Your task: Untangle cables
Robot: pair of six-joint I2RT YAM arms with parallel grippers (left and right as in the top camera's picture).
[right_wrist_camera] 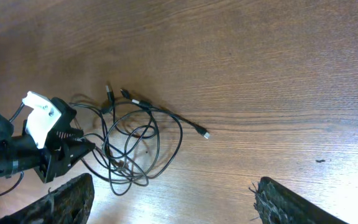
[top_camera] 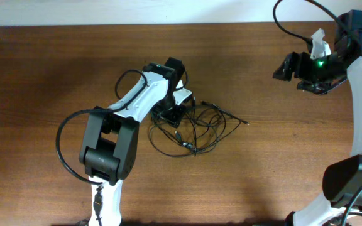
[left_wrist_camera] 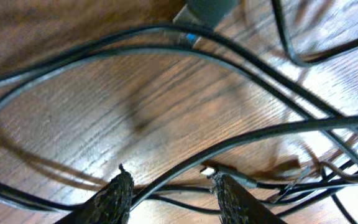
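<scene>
Nearest the lens in the left wrist view, the two dark, rough-surfaced fingers of the left gripper stand partly spread, low over the wooden table. We see one black strand of the cables running up from between them, with a clear gap only on its right; it is straddled rather than pinched, and we cannot tell whether either pad touches it. A small silver-tipped plug lies just beside the inner edge of the finger on the right of that picture. Other strands arc across the wood above it and cross one another toward the right edge. From overhead, we find the cables as one loose tangle of thin loops near the middle of the table, with the left arm reaching into the tangle's left side. One strand trails out to the right of the bunch and ends in a plug lying flat on the bare wood. The right gripper hangs well apart from the bunch, near the far right of the table. In the right wrist view its fingers are spread wide, with nothing between them and touching nothing.
</scene>
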